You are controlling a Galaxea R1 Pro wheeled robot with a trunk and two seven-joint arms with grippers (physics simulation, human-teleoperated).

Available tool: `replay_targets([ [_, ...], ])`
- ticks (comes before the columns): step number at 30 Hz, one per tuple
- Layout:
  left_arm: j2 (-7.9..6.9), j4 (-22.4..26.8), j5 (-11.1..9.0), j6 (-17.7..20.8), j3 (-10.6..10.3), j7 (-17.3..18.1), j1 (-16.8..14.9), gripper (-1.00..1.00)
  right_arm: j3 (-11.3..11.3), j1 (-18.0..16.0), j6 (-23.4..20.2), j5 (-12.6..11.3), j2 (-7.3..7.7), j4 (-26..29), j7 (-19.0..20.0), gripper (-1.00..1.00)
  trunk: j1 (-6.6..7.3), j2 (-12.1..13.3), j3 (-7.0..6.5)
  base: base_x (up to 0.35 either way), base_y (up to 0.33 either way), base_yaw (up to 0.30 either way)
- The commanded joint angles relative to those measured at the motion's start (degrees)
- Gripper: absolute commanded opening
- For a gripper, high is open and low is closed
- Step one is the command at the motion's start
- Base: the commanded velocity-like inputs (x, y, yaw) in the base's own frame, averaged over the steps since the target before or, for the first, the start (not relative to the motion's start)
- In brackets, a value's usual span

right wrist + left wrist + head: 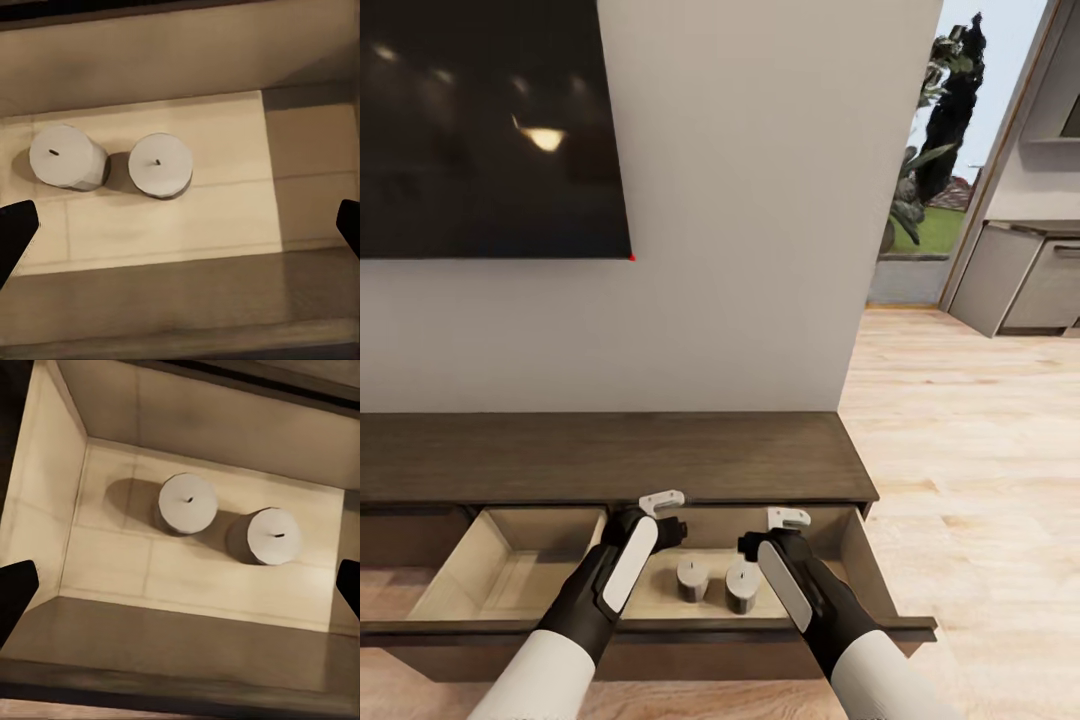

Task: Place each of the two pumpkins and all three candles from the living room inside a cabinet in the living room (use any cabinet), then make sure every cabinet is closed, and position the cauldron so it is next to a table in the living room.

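Both grippers, left (660, 503) and right (788, 518), hover jaws apart, empty, over two candles (693, 578) (742, 585) in the cabinet (610, 455) drawer.

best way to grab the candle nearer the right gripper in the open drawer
Probably from straight above, fingers closing across the round side wall of the candle. It stands upright in the cabinet drawer, close to the other candle, so set the fingers on the sides away from it.

White arms, black wrists, black-fingered left tool (660, 512) and right tool (780, 528).
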State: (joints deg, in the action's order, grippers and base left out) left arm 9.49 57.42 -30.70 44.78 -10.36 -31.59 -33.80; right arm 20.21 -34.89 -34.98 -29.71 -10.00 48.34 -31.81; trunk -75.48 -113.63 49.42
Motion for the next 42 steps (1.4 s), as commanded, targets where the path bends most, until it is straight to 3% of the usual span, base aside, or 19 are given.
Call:
replay_targets([
  [1,-0.01,0.1,-0.6,0.2,0.1,-0.6,0.0,1.00,-0.1,0.0,-0.1,-0.5,0.00,0.1,-0.5,1.00,0.23,0.4,-0.13,0.000,0.000,0.000],
  [17,0.09,0.1,-0.5,0.6,0.3,-0.6,0.0,1.00,-0.2,0.0,1.1,-0.3,0.00,0.3,-0.4,1.00,3.75,6.8,-3.00,0.000,0.000,0.000],
  [25,0.09,0.1,-0.6,0.6,0.3,-0.6,0.0,1.00,-0.2,0.0,1.2,-0.7,0.00,1.7,-0.5,1.00,3.75,6.8,-2.95,0.000,0.000,-0.048],
  [42,0.09,0.1,-0.7,0.5,0.3,-0.5,0.0,1.00,-0.3,0.0,1.1,-0.8,0.00,2.1,-0.4,1.00,3.75,6.8,-2.58,0.000,0.000,-0.260],
])
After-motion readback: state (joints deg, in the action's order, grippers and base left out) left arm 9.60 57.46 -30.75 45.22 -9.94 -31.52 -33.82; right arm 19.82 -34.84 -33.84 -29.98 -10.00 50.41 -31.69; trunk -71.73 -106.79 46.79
